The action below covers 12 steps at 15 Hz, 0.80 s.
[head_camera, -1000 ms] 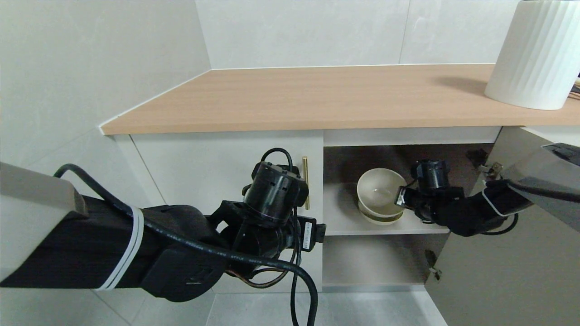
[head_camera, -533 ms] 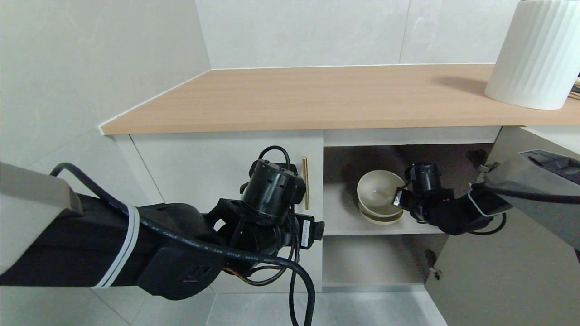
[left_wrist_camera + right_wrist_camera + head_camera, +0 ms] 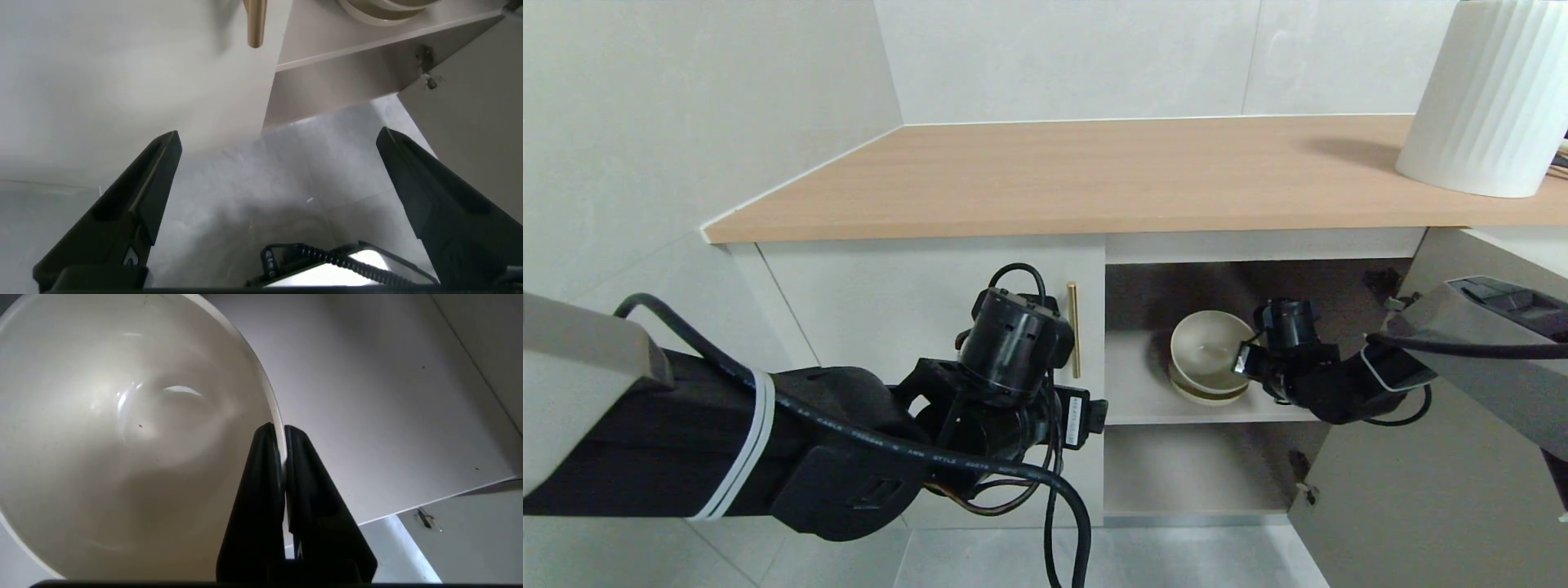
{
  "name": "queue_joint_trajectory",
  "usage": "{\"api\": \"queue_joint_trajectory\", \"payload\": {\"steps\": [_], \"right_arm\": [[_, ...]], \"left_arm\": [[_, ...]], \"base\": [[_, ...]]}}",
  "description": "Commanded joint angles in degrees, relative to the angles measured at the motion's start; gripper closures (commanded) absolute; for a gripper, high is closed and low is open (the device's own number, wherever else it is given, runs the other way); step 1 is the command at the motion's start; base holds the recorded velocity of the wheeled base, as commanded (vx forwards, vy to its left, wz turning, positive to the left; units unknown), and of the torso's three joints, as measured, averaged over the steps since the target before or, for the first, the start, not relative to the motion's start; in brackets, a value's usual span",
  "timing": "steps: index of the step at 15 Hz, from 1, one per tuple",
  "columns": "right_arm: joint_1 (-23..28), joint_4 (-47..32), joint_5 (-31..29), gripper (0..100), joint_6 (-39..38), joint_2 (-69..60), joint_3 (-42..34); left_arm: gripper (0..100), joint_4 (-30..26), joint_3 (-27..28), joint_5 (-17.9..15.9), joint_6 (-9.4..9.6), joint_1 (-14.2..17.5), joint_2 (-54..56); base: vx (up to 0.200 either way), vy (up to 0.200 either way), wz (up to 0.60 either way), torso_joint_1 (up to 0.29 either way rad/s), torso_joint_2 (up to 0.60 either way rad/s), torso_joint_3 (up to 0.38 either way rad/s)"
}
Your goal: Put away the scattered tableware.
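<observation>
— The left arm is matte black, with a white band around it and a thick black cable looping over the shell.
— And a slotted cylinder at the wrist (white label beside it). The right arm is black too, joined to a grey link.
— The left gripper and right gripper have black wedge-shaped fingers.

Shelf has bare room left of the tilted bowl; the open door walls its right side
</observation>
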<state>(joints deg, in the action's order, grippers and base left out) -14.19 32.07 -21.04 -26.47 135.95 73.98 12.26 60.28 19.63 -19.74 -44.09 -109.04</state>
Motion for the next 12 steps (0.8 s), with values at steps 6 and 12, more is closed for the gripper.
{"api": "queue_joint_trajectory", "payload": {"steps": [6,12], "right_arm": [[0.0,0.0,0.3,100,0.1,1.1,0.8],[-0.1,0.0,0.4,100,0.1,1.2,0.9]], "left_arm": [[0,0.0,0.0,0.1,-0.04,0.1,-0.2],[0,0.0,0.0,0.1,0.05,0.1,-0.2]], "base": [[0.0,0.0,0.0,0.0,0.0,0.0],[0.0,0.0,0.0,0.0,0.0,0.0]]}}
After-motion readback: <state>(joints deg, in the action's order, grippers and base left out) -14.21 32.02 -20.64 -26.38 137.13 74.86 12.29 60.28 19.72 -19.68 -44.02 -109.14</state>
